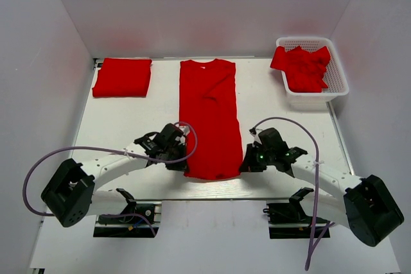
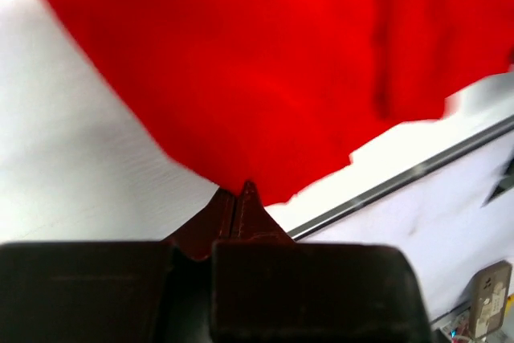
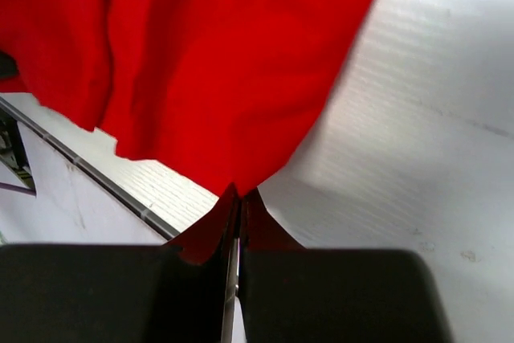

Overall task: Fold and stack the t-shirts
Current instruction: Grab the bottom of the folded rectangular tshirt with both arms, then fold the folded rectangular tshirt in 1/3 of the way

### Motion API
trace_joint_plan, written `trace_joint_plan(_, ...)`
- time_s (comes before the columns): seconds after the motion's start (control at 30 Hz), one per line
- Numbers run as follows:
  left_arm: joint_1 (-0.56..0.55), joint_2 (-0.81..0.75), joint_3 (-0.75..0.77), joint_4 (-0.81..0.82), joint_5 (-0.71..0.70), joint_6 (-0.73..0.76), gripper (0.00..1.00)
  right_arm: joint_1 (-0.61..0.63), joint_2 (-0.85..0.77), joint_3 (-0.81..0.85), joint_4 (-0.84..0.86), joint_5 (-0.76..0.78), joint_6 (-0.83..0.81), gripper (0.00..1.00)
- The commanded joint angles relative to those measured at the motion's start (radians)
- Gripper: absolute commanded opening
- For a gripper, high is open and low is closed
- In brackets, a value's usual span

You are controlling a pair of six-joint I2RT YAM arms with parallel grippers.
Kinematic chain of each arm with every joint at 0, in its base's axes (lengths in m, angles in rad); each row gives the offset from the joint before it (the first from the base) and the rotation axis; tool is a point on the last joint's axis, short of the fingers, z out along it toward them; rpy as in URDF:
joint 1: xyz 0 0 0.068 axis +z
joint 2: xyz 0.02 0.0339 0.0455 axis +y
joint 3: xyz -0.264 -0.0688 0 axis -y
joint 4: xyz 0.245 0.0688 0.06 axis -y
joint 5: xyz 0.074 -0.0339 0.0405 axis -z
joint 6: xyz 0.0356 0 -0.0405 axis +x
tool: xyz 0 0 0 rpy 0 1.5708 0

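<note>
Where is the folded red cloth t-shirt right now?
In the top external view, the folded red cloth t-shirt lies at the far left, apart from the long spread red t-shirt to its right.

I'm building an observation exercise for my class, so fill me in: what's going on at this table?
Two robot arms are folding a red t-shirt that lies as a long strip down the middle of the table. The left arm has its jaws shut on the near left corner, the right arm on the near right corner, close to the table's near edge. One folded shirt sits at the far left; crumpled red shirts wait in the white basket at the far right.
</note>
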Motion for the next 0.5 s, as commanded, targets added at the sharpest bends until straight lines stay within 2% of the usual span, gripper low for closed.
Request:
trace_joint_plan(0.0, 0.012, -0.007, 0.097, -0.022, -0.059, 0.034, 0.00, 0.001, 0.034, 0.085, -0.008, 0.033, -0.051, 0.00)
trace_joint_plan(0.3, 0.042, 0.155, 0.287, -0.007, -0.230, 0.052, 0.00, -0.008, 0.147, 0.266, 0.001, 0.217, -0.106, 0.00)
trace_joint_plan(0.47, 0.096, 0.197, 0.370, 0.002, -0.242, 0.066, 0.00, -0.011, 0.217, 0.369, 0.000, 0.323, -0.135, 0.00)
